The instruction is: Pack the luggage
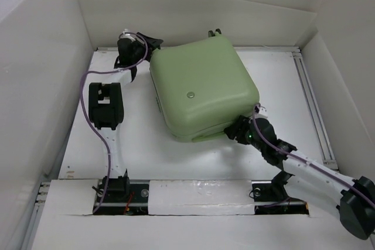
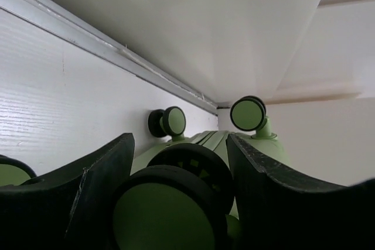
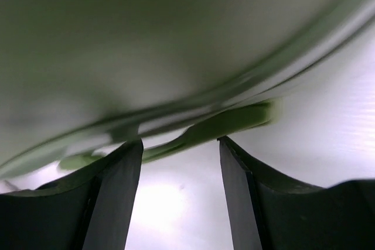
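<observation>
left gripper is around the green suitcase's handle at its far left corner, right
Not quite. The left gripper is at the far left corner of the suitcase, but it sits around a wheel, not the handle. The left wrist view shows that green-and-black wheel between its fingers.

Arms [image 1: 115, 151] white w/ blk joints [image 1: 105, 105], purple cables [image 1: 85, 109] along each; fingers [image 2: 88, 203] blk, wedge-shaped.

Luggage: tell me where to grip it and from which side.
Probably a wheel at the far-left end of the luggage, coming in low from the left. It lies flat, broad and smooth, too wide to clamp; the wheels jut out small.
</observation>
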